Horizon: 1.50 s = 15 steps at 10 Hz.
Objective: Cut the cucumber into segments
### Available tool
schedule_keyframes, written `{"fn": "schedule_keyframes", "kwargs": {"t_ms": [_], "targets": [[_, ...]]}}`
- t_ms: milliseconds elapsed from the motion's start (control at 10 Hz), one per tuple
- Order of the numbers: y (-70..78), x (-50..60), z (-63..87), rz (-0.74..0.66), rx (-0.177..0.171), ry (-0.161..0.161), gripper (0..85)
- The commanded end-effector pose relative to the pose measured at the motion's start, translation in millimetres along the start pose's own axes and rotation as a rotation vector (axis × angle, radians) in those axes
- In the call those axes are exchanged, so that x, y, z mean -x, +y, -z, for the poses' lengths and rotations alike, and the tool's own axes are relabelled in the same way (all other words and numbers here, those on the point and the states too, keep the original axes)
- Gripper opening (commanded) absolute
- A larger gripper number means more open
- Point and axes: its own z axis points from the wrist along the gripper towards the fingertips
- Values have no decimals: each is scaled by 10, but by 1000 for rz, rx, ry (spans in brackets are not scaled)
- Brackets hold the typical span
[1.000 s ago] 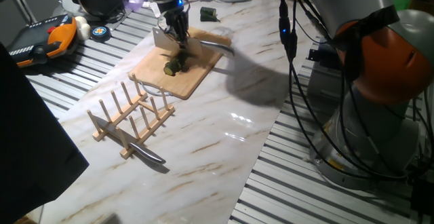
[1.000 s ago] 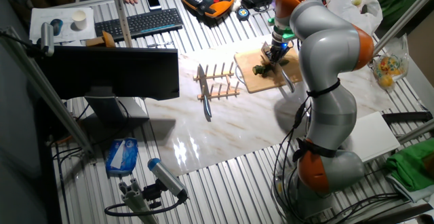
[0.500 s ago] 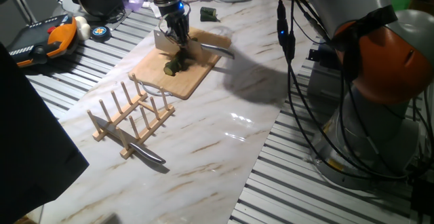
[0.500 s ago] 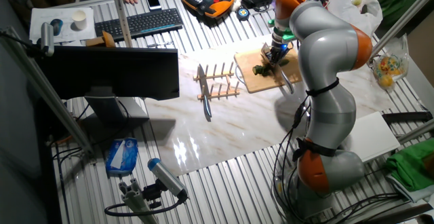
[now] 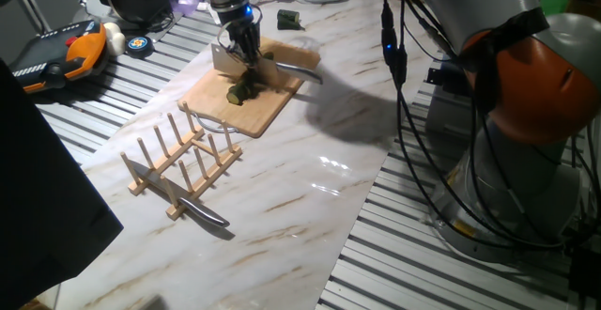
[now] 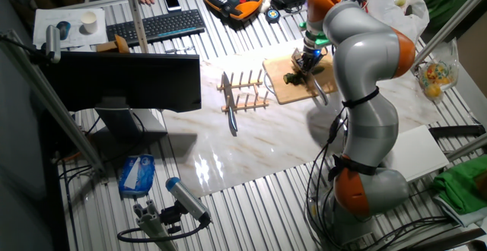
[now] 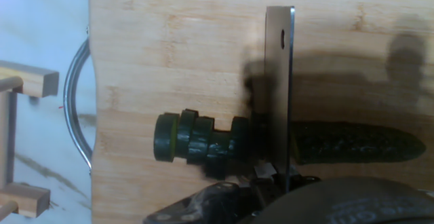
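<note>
The cucumber lies across the lower middle of the hand view, its long axis running left to right along the wooden board. The uncut part stretches toward the right edge of the frame, dark and tapering to a rounded tip. To its left sit the segments, a short row of dark green chunks touching one another and slightly staggered, ending near the board's left edge.

Between the two stands the knife blade, a tall narrow strip running top to bottom through the middle of the frame, square across the cucumber's length (so each cut falls as a cross slice). The blade's lower end meets the cucumber right where the cut pieces stop and the whole part begins.

The gripper shows in the fixed view at upper centre, above the board, with the flat blade hanging beside it; its fingers look clamped on the knife's blade, though the hold itself is dark and small in every view. In the hand view only a dark blur of it fills the bottom edge.

My reading is that the next cut calls for a shift toward the right of the hand view, along the cucumber's axis, since all the uncut length lies on that side of the blade.
</note>
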Motion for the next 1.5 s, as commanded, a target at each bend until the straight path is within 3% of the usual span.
{"fn": "schedule_keyframes", "kwargs": {"t_ms": [0, 300, 1000, 1400], "targets": [[-2, 2, 0, 0, 0, 0, 7], [-14, 21, -22, 0, -1, -7, 7], [-44, 61, -62, 13, 7, -80, 7], [-48, 40, -49, 21, 3, -144, 7]]}}
